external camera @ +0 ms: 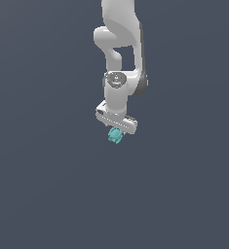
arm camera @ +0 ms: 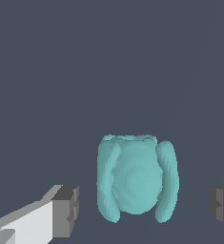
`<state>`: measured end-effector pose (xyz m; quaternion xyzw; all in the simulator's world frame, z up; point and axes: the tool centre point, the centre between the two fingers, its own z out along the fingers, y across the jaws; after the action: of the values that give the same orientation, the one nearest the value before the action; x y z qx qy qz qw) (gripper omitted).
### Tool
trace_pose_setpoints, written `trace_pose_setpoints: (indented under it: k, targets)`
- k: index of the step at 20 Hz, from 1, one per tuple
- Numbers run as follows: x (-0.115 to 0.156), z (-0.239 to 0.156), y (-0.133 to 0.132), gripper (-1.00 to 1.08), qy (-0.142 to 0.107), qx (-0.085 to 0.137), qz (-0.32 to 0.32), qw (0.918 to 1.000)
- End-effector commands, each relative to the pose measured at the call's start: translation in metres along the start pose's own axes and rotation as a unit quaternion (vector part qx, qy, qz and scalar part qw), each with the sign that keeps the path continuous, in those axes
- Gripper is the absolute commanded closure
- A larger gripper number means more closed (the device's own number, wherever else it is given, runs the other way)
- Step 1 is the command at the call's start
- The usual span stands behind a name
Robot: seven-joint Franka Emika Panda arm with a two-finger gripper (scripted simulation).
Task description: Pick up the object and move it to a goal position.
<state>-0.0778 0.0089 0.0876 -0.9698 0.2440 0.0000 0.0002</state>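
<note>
My gripper (arm camera: 143,209): fingers spread apart, clear gaps either side of the object.
Object (arm camera: 136,177): teal, lumpy, sitting between my fingertips, untouched.

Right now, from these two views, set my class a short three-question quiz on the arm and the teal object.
1. True or false: the hand has shut on the object.
2. In the wrist view, the object lies: A) between the fingers, B) outside them, C) out of sight.
3. Fill in: in the exterior view the object shows just below the white ____.

Key: 1 false, gaps show on both sides; 2 A; 3 hand.
</note>
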Motion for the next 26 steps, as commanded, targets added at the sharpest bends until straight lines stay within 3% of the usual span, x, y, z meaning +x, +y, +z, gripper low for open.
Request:
trace_pose_setpoints:
  k: [1,14,15,26]
  targets:
    - [0.0,0.006,0.0,-0.92,0.0,0.0,0.0,1.0]
    - [-0.001,0.048,0.001,-0.92,0.0,0.0,0.002,1.0]
    - [-0.001,0.048,0.001,1.08,0.0,0.0,0.002,1.0]
    - [-0.001,0.047,0.0,1.08,0.001,0.0,0.002,1.0]
